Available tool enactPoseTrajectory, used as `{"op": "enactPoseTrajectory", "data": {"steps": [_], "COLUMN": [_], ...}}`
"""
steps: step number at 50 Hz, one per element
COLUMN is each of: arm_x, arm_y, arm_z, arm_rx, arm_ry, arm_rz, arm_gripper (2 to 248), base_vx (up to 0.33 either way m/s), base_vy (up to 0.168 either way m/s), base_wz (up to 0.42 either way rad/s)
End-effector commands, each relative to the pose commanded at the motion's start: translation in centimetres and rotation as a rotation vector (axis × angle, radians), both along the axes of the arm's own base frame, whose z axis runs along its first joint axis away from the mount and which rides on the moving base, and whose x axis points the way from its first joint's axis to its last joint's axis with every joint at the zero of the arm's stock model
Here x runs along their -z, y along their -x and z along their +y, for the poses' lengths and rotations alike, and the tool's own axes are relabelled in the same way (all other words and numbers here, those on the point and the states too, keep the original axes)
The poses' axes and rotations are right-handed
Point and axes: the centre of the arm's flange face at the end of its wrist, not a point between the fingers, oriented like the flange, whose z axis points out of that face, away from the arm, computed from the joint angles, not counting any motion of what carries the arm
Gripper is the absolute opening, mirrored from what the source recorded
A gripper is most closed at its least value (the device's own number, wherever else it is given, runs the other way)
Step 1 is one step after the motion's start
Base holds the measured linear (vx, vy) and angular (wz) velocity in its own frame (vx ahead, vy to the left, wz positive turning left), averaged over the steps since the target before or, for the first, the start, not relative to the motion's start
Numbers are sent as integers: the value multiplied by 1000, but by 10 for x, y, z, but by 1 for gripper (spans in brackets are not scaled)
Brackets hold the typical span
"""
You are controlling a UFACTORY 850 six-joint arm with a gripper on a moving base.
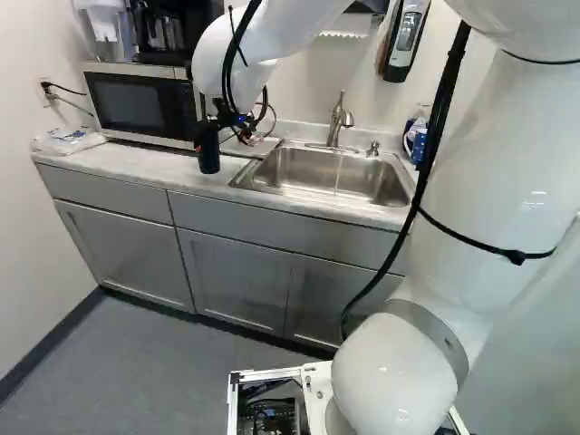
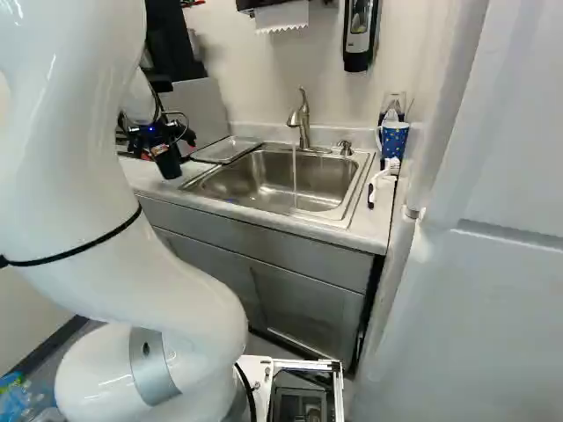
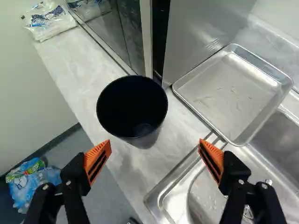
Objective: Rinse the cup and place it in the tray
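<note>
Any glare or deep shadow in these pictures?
Wrist view: pale glare on the metal tray, the cup nearly black inside, the microwave door mirroring a plastic bag. Right base view: sheen in the sink. Left base view: small highlights on the white arm.

One silver-and-black boxy microwave (image 1: 132, 103), on pale worktop (image 1: 145, 163); one crumpled clear-plastic packet (image 1: 68, 141), beside it; one black-and-grey dispenser (image 2: 359, 35), wall-mounted.

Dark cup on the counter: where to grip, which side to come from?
I'd take the dark cup by its outer wall below the rim, one finger each side. Come from the counter's front, angled down: the microwave stands close behind it. The cup looks upright, mouth up, no handle showing, and the gripper is open.
</note>
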Motion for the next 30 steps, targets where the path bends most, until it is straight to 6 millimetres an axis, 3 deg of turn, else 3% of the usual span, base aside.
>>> {"op": "enactPoseTrajectory", "data": {"steps": [30], "arm_x": [26], "arm_y": [-8], "arm_z": [9], "arm_rx": [-9], "arm_ry": [-41], "arm_rz": [-70], "arm_gripper": [247], "base_vx": [0], "base_vy": [0], "base_wz": [0]}}
